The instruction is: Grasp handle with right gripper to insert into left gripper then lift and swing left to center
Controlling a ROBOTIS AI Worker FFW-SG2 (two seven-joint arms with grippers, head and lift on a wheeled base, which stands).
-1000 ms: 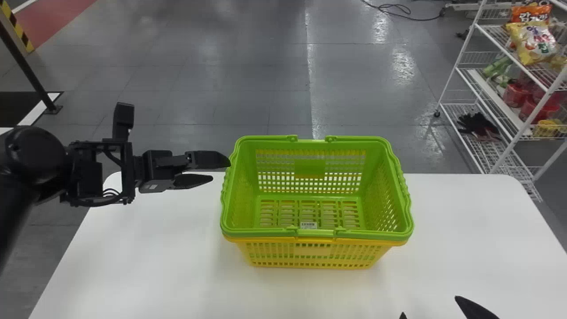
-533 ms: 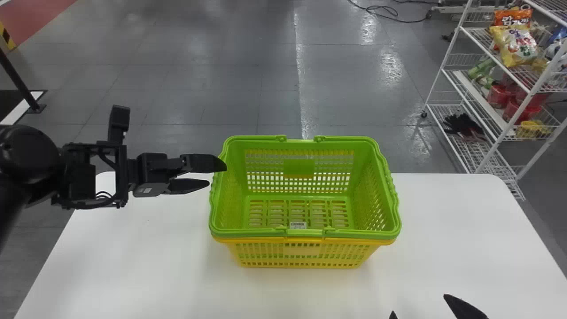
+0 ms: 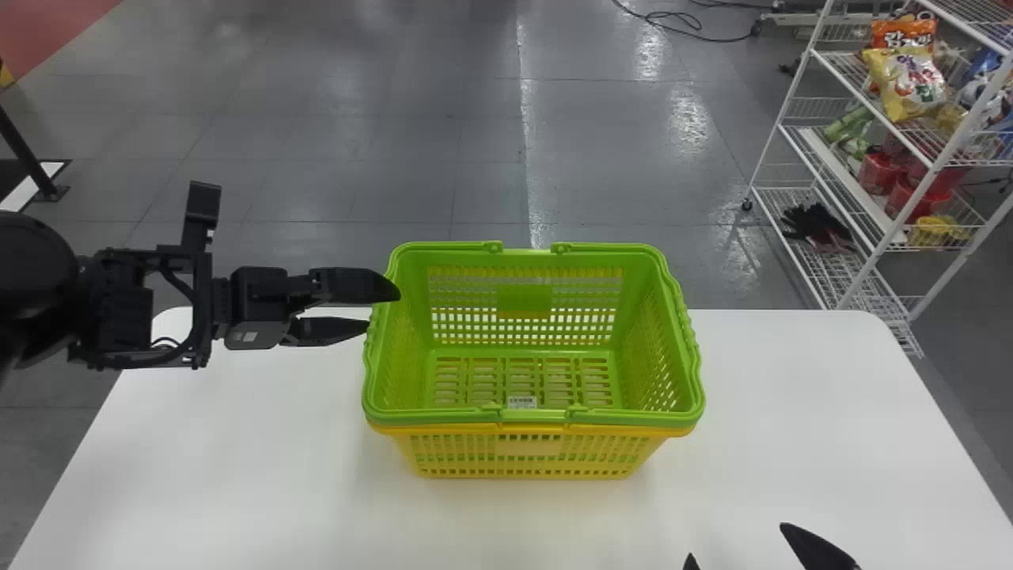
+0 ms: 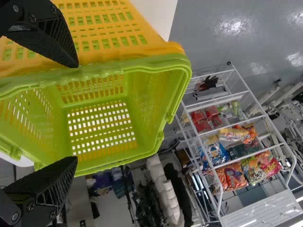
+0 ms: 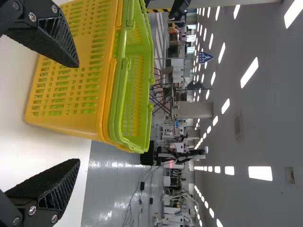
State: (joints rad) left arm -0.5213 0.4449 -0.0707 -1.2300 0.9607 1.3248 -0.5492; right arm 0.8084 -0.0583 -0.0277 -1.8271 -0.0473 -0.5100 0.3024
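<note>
Eyeing the left handle [image 3: 534, 416], ahead and to the left of my right gripper [image 3: 736, 541].
Both my pairs of jaws are spread and empty; my left gripper [image 3: 384, 309] is nearer the basket [image 3: 525, 299], just beside its left end. The handle lies folded around the left end, long axis running front to back.

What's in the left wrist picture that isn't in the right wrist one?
Left wrist picture: a white wire shelf, with snack bags and a black-and-red glove on it.
Right wrist picture: a blue sign and a yellow-and-black striped bar.
Both: a green basket sitting in a yellow basket, and the white table.
</note>
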